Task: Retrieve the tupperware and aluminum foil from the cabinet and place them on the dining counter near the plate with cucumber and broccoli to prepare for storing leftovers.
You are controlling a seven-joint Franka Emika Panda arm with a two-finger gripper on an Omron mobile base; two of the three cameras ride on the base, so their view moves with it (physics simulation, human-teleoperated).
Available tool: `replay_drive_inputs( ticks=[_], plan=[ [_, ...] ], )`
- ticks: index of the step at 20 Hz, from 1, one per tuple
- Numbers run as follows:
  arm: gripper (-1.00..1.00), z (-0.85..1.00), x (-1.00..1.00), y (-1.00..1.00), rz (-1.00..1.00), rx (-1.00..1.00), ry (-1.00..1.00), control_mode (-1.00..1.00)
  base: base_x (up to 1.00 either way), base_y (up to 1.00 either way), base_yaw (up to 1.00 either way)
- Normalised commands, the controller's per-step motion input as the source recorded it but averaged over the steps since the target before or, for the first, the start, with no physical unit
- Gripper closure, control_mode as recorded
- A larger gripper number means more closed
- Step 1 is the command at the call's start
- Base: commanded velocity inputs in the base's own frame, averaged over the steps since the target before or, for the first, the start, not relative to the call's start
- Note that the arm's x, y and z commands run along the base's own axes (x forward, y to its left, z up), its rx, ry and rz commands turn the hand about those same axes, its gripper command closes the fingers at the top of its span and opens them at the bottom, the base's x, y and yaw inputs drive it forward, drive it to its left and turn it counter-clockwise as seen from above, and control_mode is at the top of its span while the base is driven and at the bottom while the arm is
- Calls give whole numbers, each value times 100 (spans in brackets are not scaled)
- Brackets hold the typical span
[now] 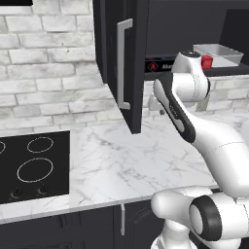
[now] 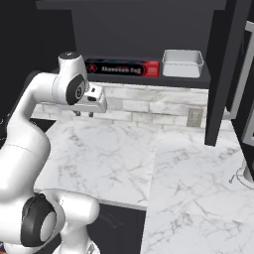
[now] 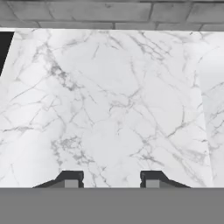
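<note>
The black cabinet stands with its door [image 1: 136, 58] swung open, the silver bar handle [image 1: 124, 63] facing me. On its lower shelf lie the aluminum foil [image 2: 121, 68], a long black carton with a red end, and to its right the pale grey tupperware [image 2: 182, 63] [image 1: 219, 54]. My arm hides part of the foil [image 1: 160, 64] in the left base view. My gripper [image 2: 83, 114] [image 3: 110, 178] hangs below the shelf and points down at the marble worktop. It is open with nothing between its fingertips [image 3: 70, 177]. The dining counter, plate, cucumber and broccoli are out of view.
A white marble worktop [image 1: 121, 165] runs under the cabinet, with a black cooktop [image 1: 29, 165] at its left. A grey brick wall [image 1: 48, 73] backs it, with a socket [image 2: 194, 117]. The open door [image 2: 221, 74] juts out over the worktop.
</note>
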Motion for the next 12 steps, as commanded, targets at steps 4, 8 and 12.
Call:
replay_drive_inputs(
  ticks=[4, 8, 12],
  plan=[
    [-100, 8, -4, 0, 0, 0, -13, -100, 0, 0, 0],
    [-100, 39, -2, 0, 4, 0, -30, -100, 0, 0, 0],
    [-100, 51, 0, 0, 6, 0, -30, -100, 0, 0, 0]
  ],
)
